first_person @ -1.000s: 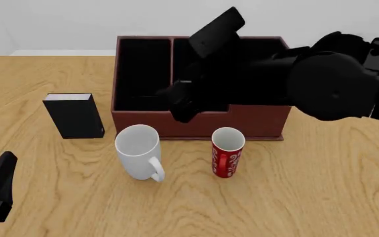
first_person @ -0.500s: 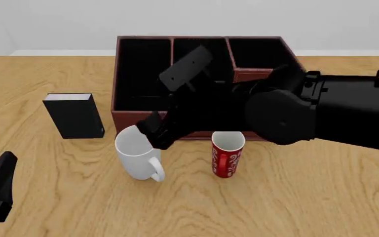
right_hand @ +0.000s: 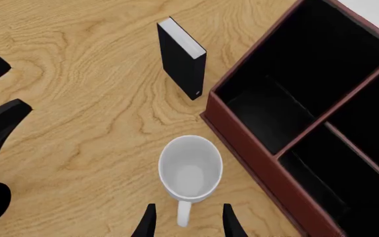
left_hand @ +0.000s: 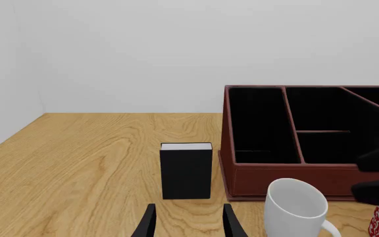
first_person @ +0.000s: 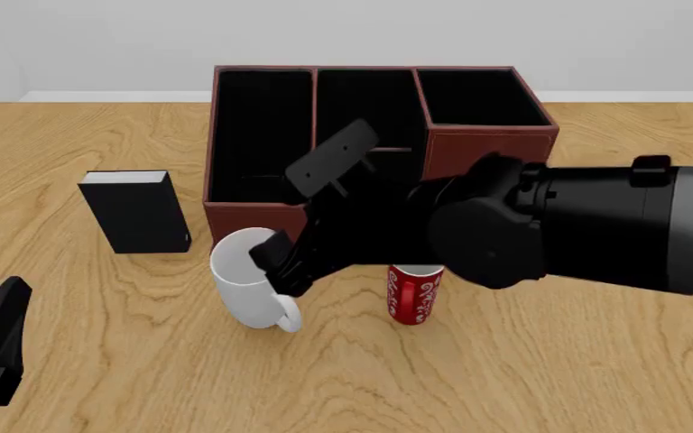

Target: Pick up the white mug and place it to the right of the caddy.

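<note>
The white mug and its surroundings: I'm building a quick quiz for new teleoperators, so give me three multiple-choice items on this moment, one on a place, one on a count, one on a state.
1. Where does the white mug stand in the front view?
A. inside the caddy
B. on the table in front of the caddy's left part
C. to the right of the red mug

2. How many mugs are on the table?
A. one
B. two
C. three

3. How is the right gripper now?
A. open, fingers either side of the mug's handle
B. shut on the black box
C. lifting the mug

Answers:
1 B: it sits on the wood just before the caddy, left of the red mug.
2 B: only the white and the red one show.
3 A: the right wrist view shows the fingers apart astride the handle, mug upright on the table.
</note>
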Robot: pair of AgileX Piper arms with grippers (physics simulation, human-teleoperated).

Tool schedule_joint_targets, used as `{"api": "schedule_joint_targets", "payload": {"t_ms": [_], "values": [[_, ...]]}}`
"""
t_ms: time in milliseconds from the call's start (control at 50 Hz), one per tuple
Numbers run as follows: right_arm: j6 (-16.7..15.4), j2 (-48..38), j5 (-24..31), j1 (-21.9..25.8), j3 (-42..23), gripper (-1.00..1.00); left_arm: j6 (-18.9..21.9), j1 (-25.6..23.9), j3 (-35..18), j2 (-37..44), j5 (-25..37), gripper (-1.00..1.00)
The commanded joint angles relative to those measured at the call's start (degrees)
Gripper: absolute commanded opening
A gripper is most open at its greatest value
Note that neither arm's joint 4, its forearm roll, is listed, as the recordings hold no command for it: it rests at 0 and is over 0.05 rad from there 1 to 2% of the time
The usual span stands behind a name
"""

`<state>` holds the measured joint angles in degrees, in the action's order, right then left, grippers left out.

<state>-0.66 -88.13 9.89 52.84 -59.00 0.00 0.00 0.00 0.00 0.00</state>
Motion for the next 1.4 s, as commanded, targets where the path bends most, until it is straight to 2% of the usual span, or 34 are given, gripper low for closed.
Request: {"api": "schedule_joint_targets", "payload": {"t_ms": [20, 260, 760, 1100, 1400], "values": [[1.8, -1.2, -0.9, 0.1, 0.5, 1.0, 0.0, 0.0, 0.0, 0.0, 0.0, 1.0], [3.7, -2.9, -2.8, 0.7, 1.7, 1.0, 0.0, 0.0, 0.0, 0.0, 0.0, 1.0], [3.1, -4.5, -3.5, -0.2, 3.0, 1.0, 0.0, 0.0, 0.0, 0.0, 0.0, 1.0], [5.0, -8.1, -5.4, 1.0, 3.4, 1.0, 0.0, 0.0, 0.0, 0.0, 0.0, 1.0], [5.6, -8.8, -7.4, -0.1, 4.8, 1.0, 0.0, 0.0, 0.0, 0.0, 0.0, 1.0]]}}
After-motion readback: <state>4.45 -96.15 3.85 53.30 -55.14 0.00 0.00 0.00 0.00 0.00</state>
